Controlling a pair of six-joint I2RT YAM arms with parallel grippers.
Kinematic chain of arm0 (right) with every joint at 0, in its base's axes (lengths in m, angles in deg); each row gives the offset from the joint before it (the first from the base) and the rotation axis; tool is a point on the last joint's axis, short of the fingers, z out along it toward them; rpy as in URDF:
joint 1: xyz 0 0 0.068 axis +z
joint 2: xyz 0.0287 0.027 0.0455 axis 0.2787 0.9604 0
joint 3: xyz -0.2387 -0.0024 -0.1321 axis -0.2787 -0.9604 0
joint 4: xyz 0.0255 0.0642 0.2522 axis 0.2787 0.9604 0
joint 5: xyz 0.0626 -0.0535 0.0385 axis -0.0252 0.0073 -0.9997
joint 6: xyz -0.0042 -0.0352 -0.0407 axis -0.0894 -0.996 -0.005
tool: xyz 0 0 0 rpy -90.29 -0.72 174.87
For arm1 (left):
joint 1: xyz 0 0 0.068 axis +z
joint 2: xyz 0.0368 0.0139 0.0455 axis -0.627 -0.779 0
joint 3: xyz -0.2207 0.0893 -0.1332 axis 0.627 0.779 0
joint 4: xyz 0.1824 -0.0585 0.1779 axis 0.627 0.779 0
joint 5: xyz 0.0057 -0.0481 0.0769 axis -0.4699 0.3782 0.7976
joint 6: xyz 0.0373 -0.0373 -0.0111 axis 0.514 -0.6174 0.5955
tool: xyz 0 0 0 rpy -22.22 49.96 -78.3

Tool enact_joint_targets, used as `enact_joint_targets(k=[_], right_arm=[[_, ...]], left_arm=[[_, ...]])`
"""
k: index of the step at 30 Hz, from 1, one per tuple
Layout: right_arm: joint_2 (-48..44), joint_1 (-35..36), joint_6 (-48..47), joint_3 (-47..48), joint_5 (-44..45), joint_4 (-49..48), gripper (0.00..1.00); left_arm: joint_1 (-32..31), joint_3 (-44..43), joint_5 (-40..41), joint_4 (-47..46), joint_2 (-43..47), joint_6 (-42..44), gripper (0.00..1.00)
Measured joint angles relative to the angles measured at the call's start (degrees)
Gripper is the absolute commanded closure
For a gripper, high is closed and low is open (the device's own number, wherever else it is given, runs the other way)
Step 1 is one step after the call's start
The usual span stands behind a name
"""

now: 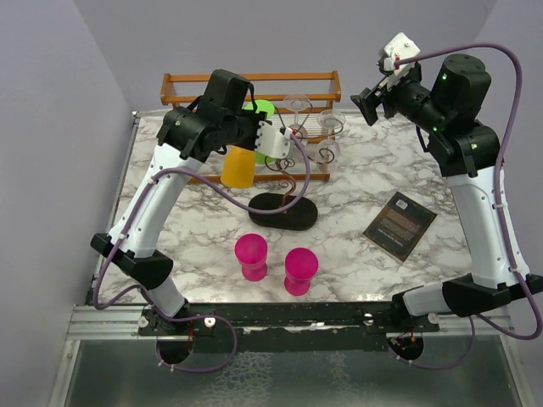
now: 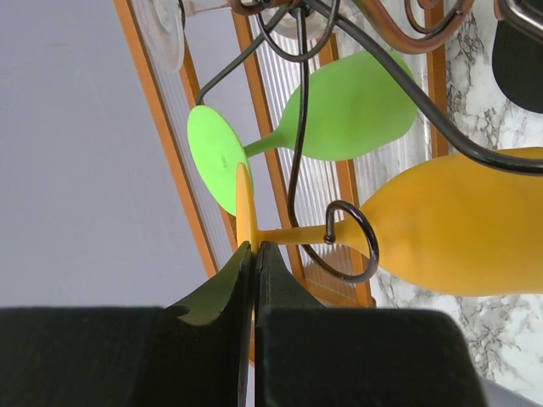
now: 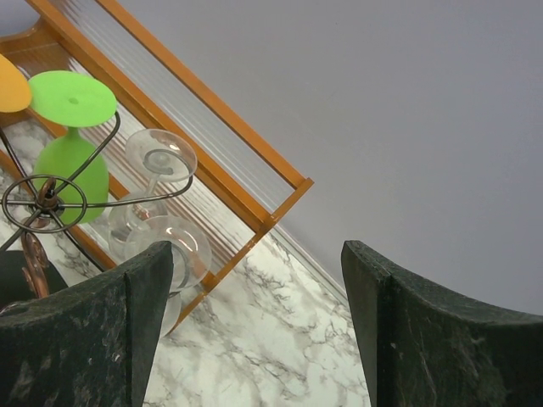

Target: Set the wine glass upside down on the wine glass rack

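walls (image 1: 51,127): plain lilac | table (image 1: 356,186): white-grey marble top | shelf (image 1: 271,76): orange-brown wood — against back wall

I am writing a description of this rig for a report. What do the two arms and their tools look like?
Both the left arm and the right arm have white links between black joints. A purple cable loops along each. The left tool and right tool have flat black fingers, with a white camera block at the wrist. Green lights glow on the right arm.

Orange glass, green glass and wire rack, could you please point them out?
orange glass (image 2: 458,225), left wrist view, bowl.
green glass (image 2: 348,110), left wrist view, bowl.
wire rack (image 1: 288,217), top external view, oval base.
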Motion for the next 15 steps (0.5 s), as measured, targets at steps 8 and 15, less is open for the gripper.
enact_joint_targets(k=[8, 15], right_arm=[[0.00, 0.00, -0.66, -0.02, -0.28, 0.39, 0.20], [0.00, 0.00, -0.92, -0.37, -1.11, 1.38, 0.20]], left_arm=[[0.00, 0.00, 0.63, 2.08, 1.33, -1.36, 0.98], [0.00, 0.00, -0.33, 3.43, 3.13, -2.56, 0.98]])
